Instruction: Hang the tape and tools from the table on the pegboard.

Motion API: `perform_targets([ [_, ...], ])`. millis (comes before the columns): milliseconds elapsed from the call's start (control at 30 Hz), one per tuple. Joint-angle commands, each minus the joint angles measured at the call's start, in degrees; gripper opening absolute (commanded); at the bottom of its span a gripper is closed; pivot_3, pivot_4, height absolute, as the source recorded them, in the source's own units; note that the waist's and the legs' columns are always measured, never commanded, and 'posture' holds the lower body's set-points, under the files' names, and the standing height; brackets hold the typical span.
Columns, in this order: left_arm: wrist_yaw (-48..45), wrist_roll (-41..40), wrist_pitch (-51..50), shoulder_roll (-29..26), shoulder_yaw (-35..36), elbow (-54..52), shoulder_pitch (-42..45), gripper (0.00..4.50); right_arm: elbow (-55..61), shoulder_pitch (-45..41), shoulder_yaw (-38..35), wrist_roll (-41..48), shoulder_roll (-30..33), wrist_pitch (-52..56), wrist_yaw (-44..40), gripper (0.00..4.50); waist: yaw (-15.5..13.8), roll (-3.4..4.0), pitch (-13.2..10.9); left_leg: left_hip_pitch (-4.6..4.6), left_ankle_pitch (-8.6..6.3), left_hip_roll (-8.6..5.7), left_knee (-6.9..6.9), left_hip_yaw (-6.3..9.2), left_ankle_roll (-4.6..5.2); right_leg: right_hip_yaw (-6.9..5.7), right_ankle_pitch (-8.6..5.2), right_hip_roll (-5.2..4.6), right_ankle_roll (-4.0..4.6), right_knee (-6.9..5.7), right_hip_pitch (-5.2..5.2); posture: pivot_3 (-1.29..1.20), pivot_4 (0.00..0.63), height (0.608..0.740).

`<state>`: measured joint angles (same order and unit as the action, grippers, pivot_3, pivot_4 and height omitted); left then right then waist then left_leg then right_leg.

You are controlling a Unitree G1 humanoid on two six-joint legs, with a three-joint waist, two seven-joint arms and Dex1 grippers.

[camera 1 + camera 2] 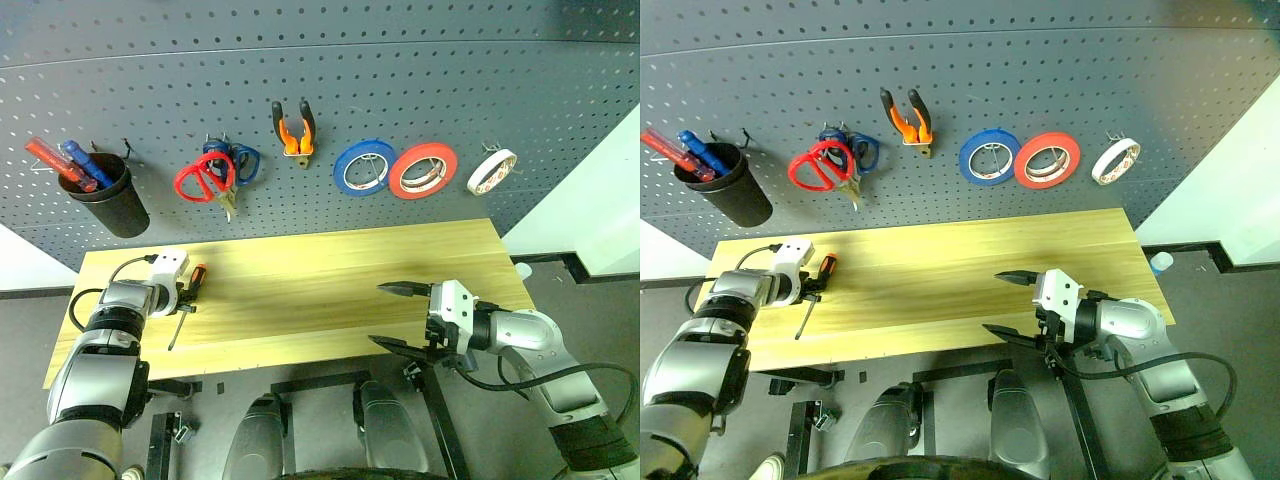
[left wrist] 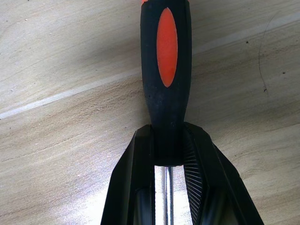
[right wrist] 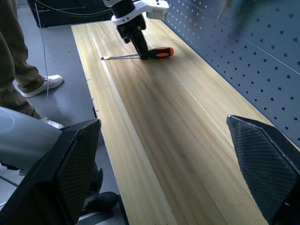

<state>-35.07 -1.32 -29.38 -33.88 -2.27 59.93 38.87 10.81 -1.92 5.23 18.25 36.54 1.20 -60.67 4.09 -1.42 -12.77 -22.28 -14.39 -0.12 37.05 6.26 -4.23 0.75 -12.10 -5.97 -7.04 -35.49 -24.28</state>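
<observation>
Screwdriver (image 2: 166,70) lies flat on the left end of the table (image 1: 330,270), and the left gripper (image 1: 188,297) has its two black fingers (image 2: 197,173) pinched on the base of the orange-and-black handle, where the metal shaft begins; the shaft runs back between the fingers toward the wrist. From the head camera the left arm reaches forward and angles down onto the wood, the handle tip pointing toward the pegboard (image 1: 400,90) and the shaft slanting back toward the table's near edge.

Across the table, the right gripper (image 1: 400,315) hovers near the front edge, turned sideways so it points toward the robot's left, jaws spread wide with nothing between them.

On the pegboard hang the red-handled scissors (image 1: 200,180) overlapping a blue-handled pair (image 1: 243,162), the pliers (image 1: 294,130), a blue tape roll (image 1: 364,167), a red-orange tape roll (image 1: 423,170) and the small whitish tape (image 1: 492,171); a black cup (image 1: 108,195) with pens sits at the far left.

Only the left wrist camera shows the ribbed pads meeting the handle. The right wrist camera looks down the table's length at the left gripper on the screwdriver, with a person's trouser leg and shoe (image 3: 44,84) beside the table
</observation>
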Motion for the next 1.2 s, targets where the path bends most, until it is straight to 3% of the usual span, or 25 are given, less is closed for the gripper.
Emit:
perform_targets([
  [33,-2.6,-1.5,2.1,-3.1,2.5,-9.9,-5.9,0.46,1.5,-2.0,-1.6,1.7,-0.7,-0.9,0.3,4.50,0.2,0.00,0.0,0.01,0.00,0.00,-0.01,0.00,0.00,0.02,0.00,0.00,0.00,0.00,0.00,-0.12,0.170,0.730],
  [200,-9.3,-12.4,6.5,-5.4,14.4,-39.0,-24.8,0.46,6.8,-7.6,-4.9,12.4,-2.7,6.2,1.6,4.50,0.0,0.04,0.0,-0.02,0.00,0.07,-0.07,-0.03,-0.01,0.08,0.12,0.00,0.21,-0.02,-0.12,-0.11,0.167,0.730],
  [333,-10.4,-23.4,9.0,-2.4,27.2,-56.9,-36.3,0.46,11.0,-12.9,-6.9,22.4,-5.0,13.2,4.4,4.50,-0.6,0.02,0.0,-0.04,-0.01,0.09,-0.05,-0.02,-0.02,0.08,0.05,-0.02,0.42,0.03,-0.10,-0.09,0.164,0.730],
  [567,-8.9,-39.2,4.9,-0.6,40.6,-72.2,-42.0,0.46,12.4,-20.7,-9.3,31.9,-7.6,20.3,8.5,4.50,-1.8,0.05,0.0,-0.04,-0.01,0.09,0.01,-0.04,-0.01,0.06,0.06,0.00,0.54,0.11,-0.06,-0.05,0.154,0.730],
  [733,-6.8,-45.8,3.4,-4.1,44.6,-76.0,-37.5,0.46,10.2,-22.1,-8.8,31.0,-7.8,20.5,7.0,4.50,-1.8,0.01,0.1,-0.05,0.00,0.09,0.01,-0.04,0.00,0.06,0.06,0.03,0.54,0.11,-0.05,-0.04,0.142,0.730],
  [867,-2.4,-47.9,5.2,-9.4,47.2,-73.1,-26.3,0.46,8.9,-21.8,-8.8,30.4,-8.5,20.5,6.6,4.50,-1.8,-0.07,0.1,-0.05,0.00,0.09,0.04,-0.01,0.00,0.04,0.07,0.07,0.53,0.07,-0.05,-0.03,0.138,0.730],
  [1033,0.7,-42.1,10.5,-14.6,43.3,-65.4,-12.4,0.46,8.7,-21.0,-8.3,29.5,-8.9,20.6,6.0,4.50,-1.5,-0.01,0.1,-0.01,0.00,0.09,-0.02,-0.16,0.01,0.15,0.16,0.08,0.35,0.14,-0.04,-0.03,0.135,0.730],
  [1200,-2.0,-34.5,17.7,-16.4,38.4,-56.5,-7.8,0.46,8.8,-20.5,-8.8,29.0,-9.1,20.4,6.3,4.50,-1.4,-0.01,0.2,-0.01,0.00,0.09,-0.06,-0.15,0.01,0.15,0.18,0.10,0.32,0.13,-0.08,-0.05,0.129,0.730],
])
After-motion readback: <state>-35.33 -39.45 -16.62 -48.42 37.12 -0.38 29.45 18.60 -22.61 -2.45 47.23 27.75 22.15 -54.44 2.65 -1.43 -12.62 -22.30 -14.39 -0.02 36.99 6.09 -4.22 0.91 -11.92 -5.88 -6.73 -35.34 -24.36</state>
